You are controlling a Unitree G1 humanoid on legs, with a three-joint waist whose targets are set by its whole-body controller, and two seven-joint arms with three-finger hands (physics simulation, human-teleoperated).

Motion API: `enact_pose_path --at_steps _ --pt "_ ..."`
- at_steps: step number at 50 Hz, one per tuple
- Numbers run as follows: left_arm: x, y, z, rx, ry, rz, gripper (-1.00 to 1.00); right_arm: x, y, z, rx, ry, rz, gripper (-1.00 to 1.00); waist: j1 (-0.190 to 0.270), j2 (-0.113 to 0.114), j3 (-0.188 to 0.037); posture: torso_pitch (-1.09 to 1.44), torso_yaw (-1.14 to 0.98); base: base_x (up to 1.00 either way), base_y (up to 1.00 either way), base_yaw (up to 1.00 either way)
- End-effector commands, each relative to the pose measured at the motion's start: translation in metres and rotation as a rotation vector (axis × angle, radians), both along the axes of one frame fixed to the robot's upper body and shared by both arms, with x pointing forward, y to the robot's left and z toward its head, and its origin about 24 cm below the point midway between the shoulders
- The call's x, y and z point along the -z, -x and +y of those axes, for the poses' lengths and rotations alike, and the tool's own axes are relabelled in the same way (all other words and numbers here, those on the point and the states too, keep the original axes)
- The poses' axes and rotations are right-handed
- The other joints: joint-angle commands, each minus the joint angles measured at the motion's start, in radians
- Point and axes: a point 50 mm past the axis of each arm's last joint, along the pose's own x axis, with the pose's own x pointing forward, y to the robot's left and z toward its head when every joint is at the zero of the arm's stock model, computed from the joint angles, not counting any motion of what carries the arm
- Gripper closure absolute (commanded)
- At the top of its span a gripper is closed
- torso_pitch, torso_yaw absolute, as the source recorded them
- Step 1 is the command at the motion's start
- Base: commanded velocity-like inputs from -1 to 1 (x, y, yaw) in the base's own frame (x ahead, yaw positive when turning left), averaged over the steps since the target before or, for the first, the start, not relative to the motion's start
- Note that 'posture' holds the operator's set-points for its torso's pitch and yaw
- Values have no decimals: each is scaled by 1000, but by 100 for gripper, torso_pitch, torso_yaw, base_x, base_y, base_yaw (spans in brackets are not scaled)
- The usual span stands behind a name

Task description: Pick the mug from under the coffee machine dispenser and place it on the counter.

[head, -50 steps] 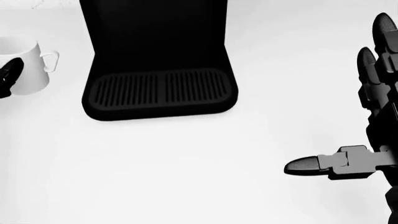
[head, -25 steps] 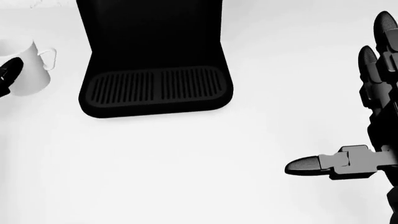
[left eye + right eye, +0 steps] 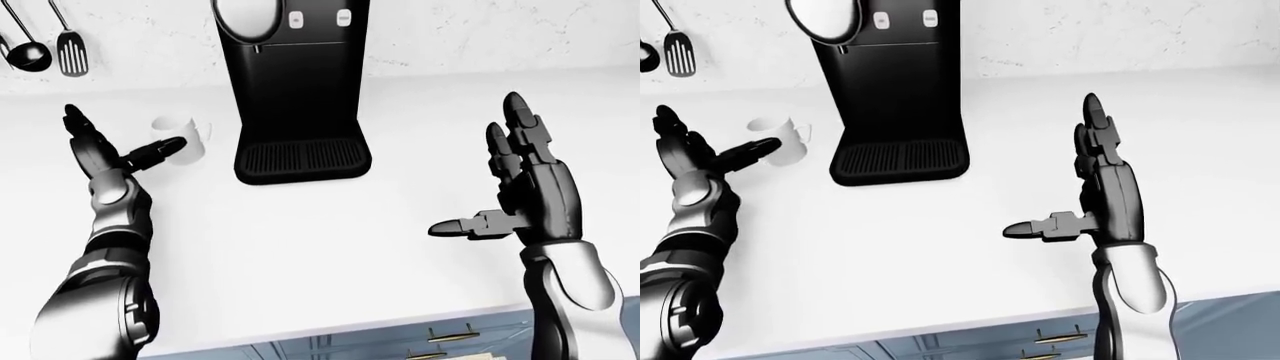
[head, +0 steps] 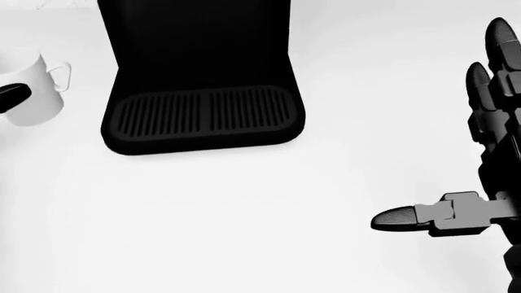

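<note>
The white mug point(image 3: 192, 139) stands upright on the white counter point(image 3: 330, 225), left of the black coffee machine point(image 3: 295, 90), handle toward the machine. It also shows in the head view point(image 4: 34, 88). The machine's drip tray point(image 4: 203, 113) is bare. My left hand point(image 3: 115, 146) is open beside the mug, thumb tip in front of it and fingers raised to its left, not closed round it. My right hand point(image 3: 495, 187) is open and empty, held above the counter right of the machine, thumb pointing left.
A ladle and a slotted spatula point(image 3: 68, 49) hang on the wall at top left. The counter's near edge with blue drawer fronts point(image 3: 440, 345) runs along the bottom of the eye views.
The head view has shifted slightly. My left thumb has stayed in front of the mug. The right hand has held still.
</note>
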Motion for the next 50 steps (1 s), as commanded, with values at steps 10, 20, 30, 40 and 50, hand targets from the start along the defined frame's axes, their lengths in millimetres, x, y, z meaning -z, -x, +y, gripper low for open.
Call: enact_pose_path --at_steps 10,20,30,40,50 --pt "-38 -1 9 24 -12 -115 -100 -15 4 2 -3 24 -81 -100 -1 7 -22 0 0 0 0 0" --pt "-65 3 5 96 -1 -158 -100 -17 5 2 -3 24 -85 -100 -3 9 -17 0 0 0 0 0" --pt "-99 26 -7 146 -30 -188 -100 -17 4 1 -1 25 -84 -100 -5 12 -8 0 0 0 0 0" --pt "-120 64 -27 222 -62 -204 -100 -17 5 1 0 27 -84 -100 -5 15 0 0 0 0 0 0" --pt "-143 119 -44 285 -109 -238 -100 -18 5 1 1 28 -88 -100 -8 27 10 0 0 0 0 0"
